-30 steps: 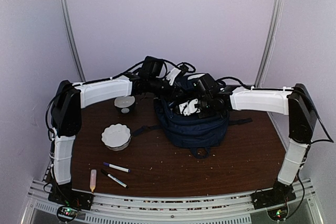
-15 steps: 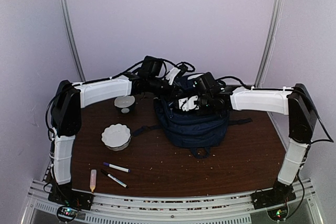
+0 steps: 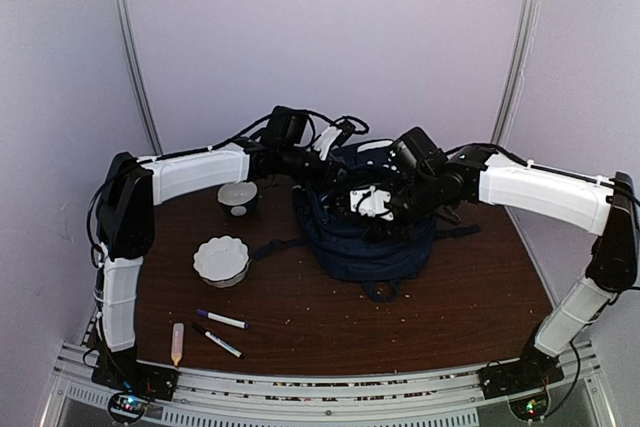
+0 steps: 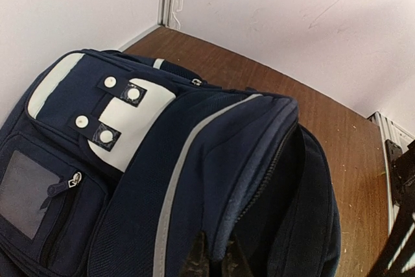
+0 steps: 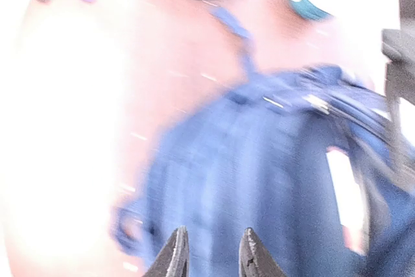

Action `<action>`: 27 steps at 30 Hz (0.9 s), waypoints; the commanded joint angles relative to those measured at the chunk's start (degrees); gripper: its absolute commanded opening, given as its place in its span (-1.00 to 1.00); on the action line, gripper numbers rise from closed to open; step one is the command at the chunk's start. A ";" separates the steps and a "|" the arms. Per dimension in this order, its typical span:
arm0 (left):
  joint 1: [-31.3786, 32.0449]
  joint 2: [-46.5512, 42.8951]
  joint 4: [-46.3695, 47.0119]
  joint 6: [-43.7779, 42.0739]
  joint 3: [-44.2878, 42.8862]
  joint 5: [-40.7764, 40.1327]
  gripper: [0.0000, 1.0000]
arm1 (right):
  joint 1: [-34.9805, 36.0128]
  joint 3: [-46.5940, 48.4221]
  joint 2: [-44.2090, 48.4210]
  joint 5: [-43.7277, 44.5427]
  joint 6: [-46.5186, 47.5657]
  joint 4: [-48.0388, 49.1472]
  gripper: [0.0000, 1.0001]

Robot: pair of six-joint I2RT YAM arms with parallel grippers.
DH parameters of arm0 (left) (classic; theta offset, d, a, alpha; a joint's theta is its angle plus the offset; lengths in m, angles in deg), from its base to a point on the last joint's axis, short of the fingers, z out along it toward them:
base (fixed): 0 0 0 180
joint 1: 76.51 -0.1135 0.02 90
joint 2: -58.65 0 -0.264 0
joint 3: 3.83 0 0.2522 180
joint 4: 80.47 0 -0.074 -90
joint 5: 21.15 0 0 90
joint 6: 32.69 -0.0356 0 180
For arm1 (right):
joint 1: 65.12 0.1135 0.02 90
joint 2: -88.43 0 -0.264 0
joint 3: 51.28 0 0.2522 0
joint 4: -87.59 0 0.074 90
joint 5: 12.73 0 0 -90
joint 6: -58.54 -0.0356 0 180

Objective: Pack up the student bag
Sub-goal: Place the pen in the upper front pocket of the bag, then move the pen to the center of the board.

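Holding the student bag [image 3: 370, 247], at the back middle of the table [image 3: 450, 287], by its opening rim in the pinched-together left gripper [image 4: 211, 259], we judge the bag-opening step in hand; next the right gripper [image 5: 211, 251], slightly parted and empty, must fetch the markers [image 3: 222, 319].

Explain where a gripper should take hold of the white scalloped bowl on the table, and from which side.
Grip the white scalloped bowl by its rim, coming straight down from above, one finger inside and one outside. It sits upright, mouth up, and looks too wide to span, so the thin wall is probably the easiest part to pinch.
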 commanded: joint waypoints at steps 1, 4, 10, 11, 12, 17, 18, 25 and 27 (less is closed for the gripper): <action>-1.40 0.18 6.37 0.96 -0.69 0.33 -1.00 | 5.35 -1.75 -2.33 -7.43 -7.36 -1.21 -0.47; -1.52 1.12 5.38 1.46 -1.43 1.39 -1.00 | 9.07 -0.52 -5.35 -5.59 -10.18 2.43 -0.48; -1.62 1.66 0.88 2.67 -3.47 4.26 -0.99 | 15.12 4.17 -13.25 -6.98 -15.59 8.69 -0.49; -1.62 1.69 0.00 2.61 -3.73 4.35 -0.98 | 16.14 5.10 -14.86 -6.96 -15.95 9.27 -0.49; -1.62 1.77 -1.15 2.46 -4.00 4.33 -0.97 | 16.99 6.02 -16.38 -7.01 -16.30 9.91 -0.49; -1.68 3.36 -12.88 0.78 -8.09 1.24 -0.45 | 19.64 10.26 -22.81 -7.92 -17.07 10.21 -0.49; -1.69 2.73 -15.04 0.28 -8.20 -0.20 -0.35 | 19.69 10.77 -23.32 -8.15 -17.18 9.80 -0.49; -1.57 -15.40 -15.40 2.95 11.50 -11.82 0.04 | 18.86 9.60 -21.81 -9.17 -16.23 7.94 -0.48; -1.62 -20.46 -19.18 5.82 16.50 -17.60 0.04 | 17.99 9.14 -20.85 -10.32 -16.53 7.51 -0.48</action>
